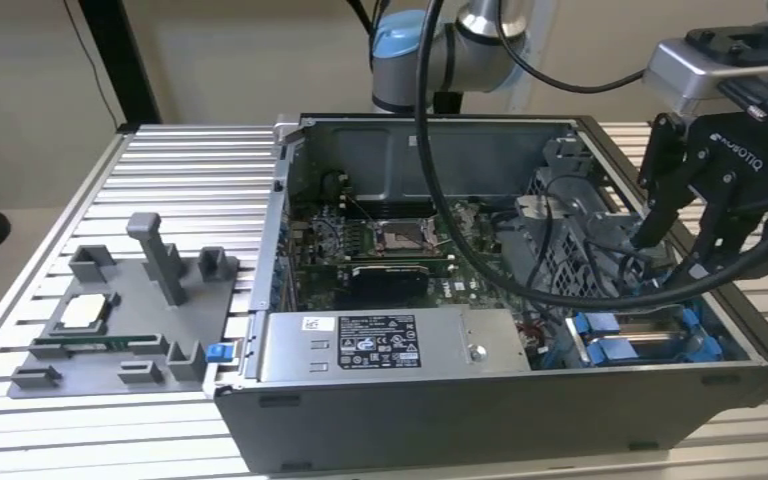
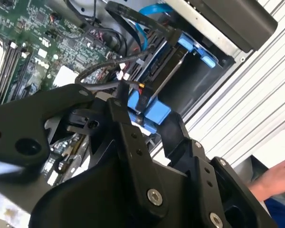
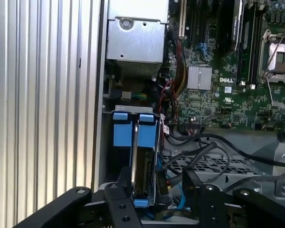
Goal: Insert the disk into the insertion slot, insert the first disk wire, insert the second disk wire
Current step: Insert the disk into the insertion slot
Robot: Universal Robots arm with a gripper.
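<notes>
- Now, a slatted metal table (image 1: 171, 160) is carrying everything in the exterior view.
- An open computer case (image 1: 491, 410) is lying on it, with its motherboard (image 1: 384, 240) facing up.
- A grey parts tray (image 1: 104, 330) is sitting on the table just beside the case, at the exterior view's left.
- A grey labelled power-supply box (image 1: 377, 345) is lying along the case's near wall.
- The gripper (image 1: 674, 255) is hanging over the case's corner at the exterior view's right, with its black fingers (image 2: 133, 152) spread wide and gripping nothing.
- The insertion slot (image 3: 111, 161) is occupying that corner, next to the power-supply box.
- The disk (image 3: 143, 164) is standing on edge inside the slot, its blue frame (image 3: 123, 135) showing, and in both wrist views it is lining up with the gap between the fingers.
- Black cables (image 3: 199, 152) are looping beside the slot; I cannot tell whether any is plugged into the disk.
- A person's hand (image 2: 275, 178) is showing beyond the table's edge in the second wrist view.
</notes>
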